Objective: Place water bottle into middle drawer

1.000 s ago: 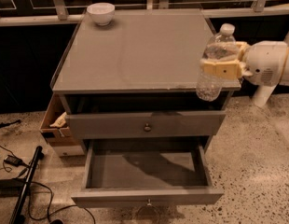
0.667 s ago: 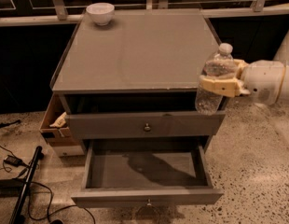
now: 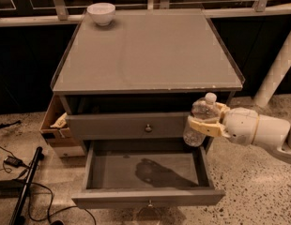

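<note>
My gripper (image 3: 205, 120) is shut on the water bottle (image 3: 200, 118), a clear plastic bottle with a white cap, held upright. It hangs beside the right front corner of the cabinet, level with the upper drawer's front. The middle drawer (image 3: 148, 197) is pulled open below and to the left of the bottle, its plain grey floor bare except for a shadow. The bottle's base is above the drawer's back right corner.
The closed upper drawer (image 3: 131, 124) with a round knob sits above the open one. A white bowl (image 3: 101, 12) stands at the back left of the cabinet top (image 3: 145, 50). A cardboard box (image 3: 57, 125) sits left of the cabinet. Cables and a black pole (image 3: 23, 186) lie on the floor.
My gripper has lowered the bottle from the level of the cabinet top's right edge down to the upper drawer's level, and moved it slightly left toward the open drawer.
</note>
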`<state>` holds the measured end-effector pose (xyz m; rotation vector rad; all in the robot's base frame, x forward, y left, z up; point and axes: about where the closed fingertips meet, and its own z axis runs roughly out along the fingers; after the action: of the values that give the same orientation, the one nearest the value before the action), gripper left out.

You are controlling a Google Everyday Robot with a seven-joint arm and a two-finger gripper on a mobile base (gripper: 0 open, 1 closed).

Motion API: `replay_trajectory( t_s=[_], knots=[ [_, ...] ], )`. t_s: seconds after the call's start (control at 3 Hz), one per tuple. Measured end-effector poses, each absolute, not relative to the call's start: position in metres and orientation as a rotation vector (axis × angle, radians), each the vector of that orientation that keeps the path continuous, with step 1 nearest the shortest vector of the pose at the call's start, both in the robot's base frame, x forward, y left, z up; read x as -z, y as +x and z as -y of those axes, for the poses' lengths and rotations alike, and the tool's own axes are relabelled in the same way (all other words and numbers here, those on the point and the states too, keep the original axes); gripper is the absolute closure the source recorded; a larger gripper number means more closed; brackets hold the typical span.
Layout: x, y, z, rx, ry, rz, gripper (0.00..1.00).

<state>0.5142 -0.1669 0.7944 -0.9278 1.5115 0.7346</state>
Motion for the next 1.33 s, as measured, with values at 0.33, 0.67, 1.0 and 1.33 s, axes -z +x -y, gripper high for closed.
replay_trajectory(
  t_s=[0.33, 0.67, 1.0, 1.33],
  knots=[
    [-0.794, 0.514, 0.167, -0.735, -0.928, -1.511, 1.0],
    [-0.767, 0.513, 0.163, -0.737, -0.964, -1.479, 1.0],
    [-0.719, 0.513, 0.151, -0.775, -1.012, -1.434, 1.0],
    [-0.672, 0.51, 0.135, -0.831, -1.047, -1.401, 1.0]
  ],
)
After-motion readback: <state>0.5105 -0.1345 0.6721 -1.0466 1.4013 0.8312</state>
